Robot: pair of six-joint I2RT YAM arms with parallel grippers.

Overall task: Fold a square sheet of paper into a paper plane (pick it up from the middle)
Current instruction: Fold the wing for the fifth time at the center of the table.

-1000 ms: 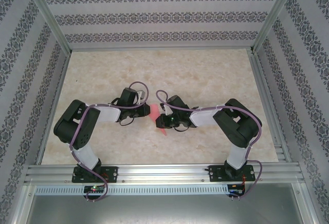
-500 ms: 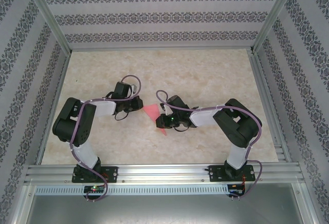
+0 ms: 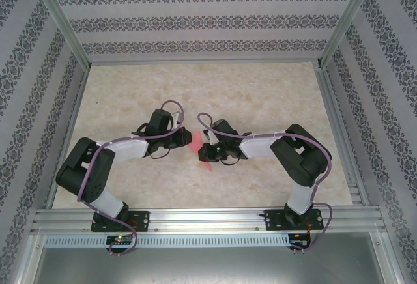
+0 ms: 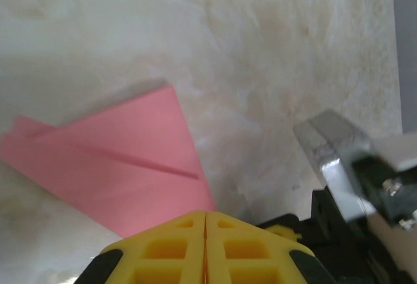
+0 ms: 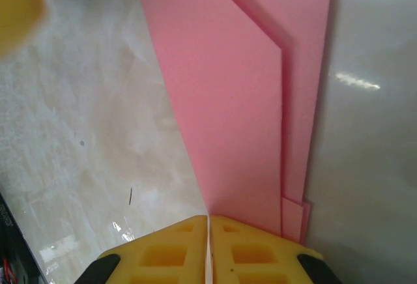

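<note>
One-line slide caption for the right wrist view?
Nearly shut right gripper pressing on the folded pink paper over the marbled table.

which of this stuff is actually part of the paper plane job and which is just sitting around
Part of the job:
- folded pink paper
- left gripper, shut, tips above the paper
- right gripper, nearly shut, tips at the paper

Just there:
- table
- patterned walls
- metal frame

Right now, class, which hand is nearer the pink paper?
Right, marginally. The right hand stands over the pink paper, nearly shut tips on its edge; the left hand, shut, is above one corner.
</note>
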